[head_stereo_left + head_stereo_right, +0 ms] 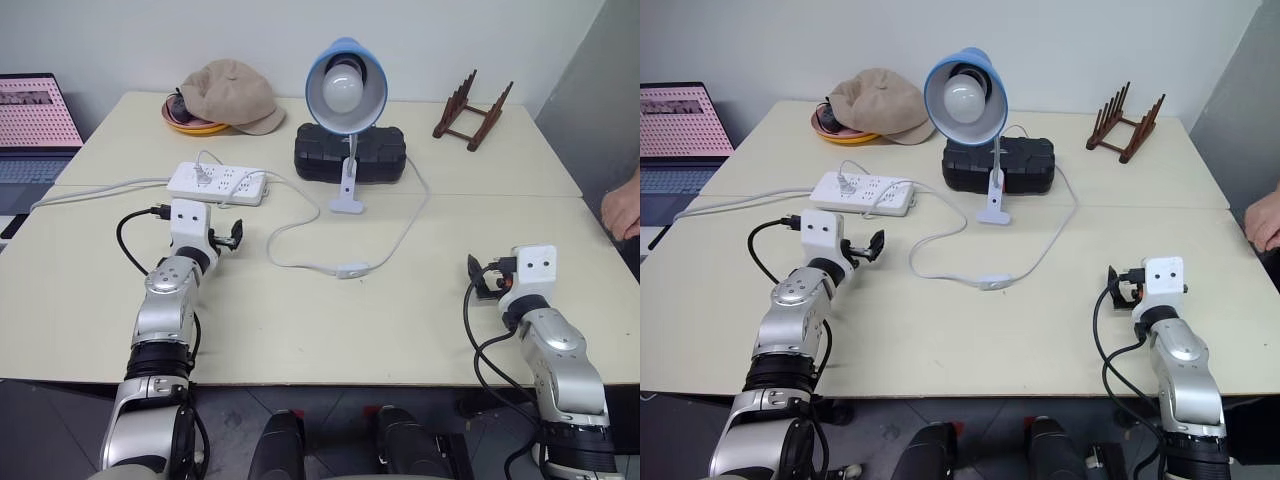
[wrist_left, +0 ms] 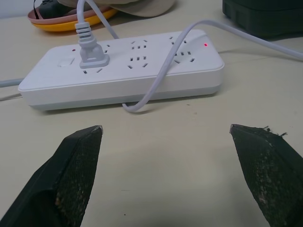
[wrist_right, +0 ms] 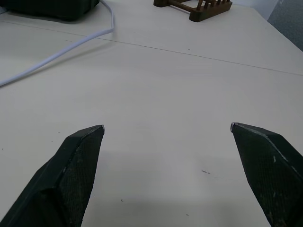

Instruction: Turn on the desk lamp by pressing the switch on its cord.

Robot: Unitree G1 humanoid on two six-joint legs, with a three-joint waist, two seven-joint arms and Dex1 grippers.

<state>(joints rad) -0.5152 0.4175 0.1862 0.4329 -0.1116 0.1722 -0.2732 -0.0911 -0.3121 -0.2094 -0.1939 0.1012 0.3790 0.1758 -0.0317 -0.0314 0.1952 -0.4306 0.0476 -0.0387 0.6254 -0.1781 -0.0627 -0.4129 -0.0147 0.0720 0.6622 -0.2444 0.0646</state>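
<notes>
The switch (image 1: 351, 269) is seen lying flat on the table (image 1: 300, 340), near its middle, in front of the desk lamp (image 1: 346, 90); its long axis runs roughly across the table, tilted slightly. The cord (image 1: 400, 232) loops from it back to the lamp's base, whose shade is tipped forward, bulb facing the camera. A power strip (image 1: 217, 183) lies just ahead of the left gripper (image 2: 165, 137). The right gripper (image 3: 166, 130) hovers well apart. Both are spread wide, nothing held.
</notes>
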